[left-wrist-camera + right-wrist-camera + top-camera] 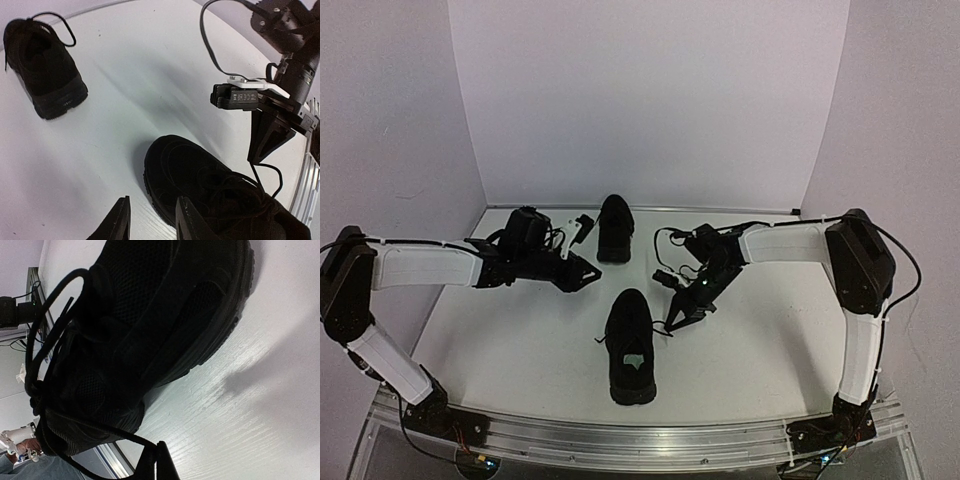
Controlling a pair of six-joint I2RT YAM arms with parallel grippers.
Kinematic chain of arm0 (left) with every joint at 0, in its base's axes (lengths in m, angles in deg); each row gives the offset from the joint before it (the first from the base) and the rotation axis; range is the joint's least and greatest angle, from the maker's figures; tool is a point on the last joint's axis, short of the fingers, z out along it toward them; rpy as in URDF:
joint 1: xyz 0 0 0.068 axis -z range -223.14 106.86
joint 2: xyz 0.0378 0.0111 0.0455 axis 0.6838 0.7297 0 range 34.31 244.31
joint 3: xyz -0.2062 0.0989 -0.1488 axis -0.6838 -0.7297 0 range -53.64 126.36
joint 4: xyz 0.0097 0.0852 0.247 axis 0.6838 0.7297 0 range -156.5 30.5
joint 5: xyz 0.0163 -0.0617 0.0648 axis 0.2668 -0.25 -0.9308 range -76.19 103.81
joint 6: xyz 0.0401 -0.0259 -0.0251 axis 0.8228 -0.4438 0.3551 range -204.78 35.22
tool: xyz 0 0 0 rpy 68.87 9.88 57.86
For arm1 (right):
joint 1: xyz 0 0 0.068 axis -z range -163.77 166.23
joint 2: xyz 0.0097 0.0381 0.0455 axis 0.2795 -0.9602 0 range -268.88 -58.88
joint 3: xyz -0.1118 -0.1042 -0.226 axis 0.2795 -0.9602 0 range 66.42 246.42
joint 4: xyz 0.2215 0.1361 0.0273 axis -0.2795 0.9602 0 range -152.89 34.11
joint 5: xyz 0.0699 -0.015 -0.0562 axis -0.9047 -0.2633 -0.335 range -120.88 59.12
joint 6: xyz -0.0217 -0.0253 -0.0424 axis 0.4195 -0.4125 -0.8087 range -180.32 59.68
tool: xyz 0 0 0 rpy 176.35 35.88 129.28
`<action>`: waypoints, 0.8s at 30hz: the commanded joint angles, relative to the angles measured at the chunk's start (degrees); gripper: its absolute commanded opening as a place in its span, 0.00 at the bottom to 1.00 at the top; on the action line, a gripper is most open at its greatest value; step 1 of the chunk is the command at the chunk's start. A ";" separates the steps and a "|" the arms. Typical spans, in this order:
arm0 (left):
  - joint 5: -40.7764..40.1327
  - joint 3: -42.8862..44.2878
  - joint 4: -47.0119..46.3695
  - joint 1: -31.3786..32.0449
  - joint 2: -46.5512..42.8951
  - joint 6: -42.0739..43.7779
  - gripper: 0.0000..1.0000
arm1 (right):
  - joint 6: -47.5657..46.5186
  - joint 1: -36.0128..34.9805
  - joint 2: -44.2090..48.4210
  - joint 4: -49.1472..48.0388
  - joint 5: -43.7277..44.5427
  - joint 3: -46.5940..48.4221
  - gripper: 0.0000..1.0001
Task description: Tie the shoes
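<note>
Two black shoes lie on the white table. The near shoe (630, 345) points its toe away from the arms and shows a pale insole label; the far shoe (615, 228) lies behind it. My left gripper (594, 272) hovers left of the near shoe's toe (200, 175). It (153, 202) stands open with nothing between its fingers. My right gripper (675, 322) is at the near shoe's right side, shut (159, 450) on a thin black lace (100, 432) that runs taut back to the shoe (140, 325). The far shoe (42, 65) has a loose lace loop.
A metal rail (640, 440) runs along the table's near edge by the arm bases. White walls close the back and both sides. The right arm's cable (207, 45) loops above the table.
</note>
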 commanded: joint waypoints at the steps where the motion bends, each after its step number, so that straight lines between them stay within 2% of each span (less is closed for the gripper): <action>1: 9.01 -0.96 4.77 -0.43 -4.52 13.95 0.32 | -1.70 0.25 2.28 1.08 -1.85 0.13 0.03; 5: 15.26 2.87 13.03 -0.36 -0.67 24.75 0.31 | -1.71 0.25 2.27 1.29 -1.64 -0.35 0.03; 8: 17.02 5.90 15.25 -0.31 2.16 29.02 0.32 | -1.72 0.26 2.27 1.48 -1.76 -0.51 0.05; 16: 19.37 12.74 20.38 1.47 9.16 37.30 0.33 | -1.72 0.23 1.91 1.89 -2.10 -0.75 0.14; 24: 19.47 16.73 24.81 3.67 12.78 40.40 0.32 | -2.04 0.27 1.15 1.81 -3.12 0.25 0.25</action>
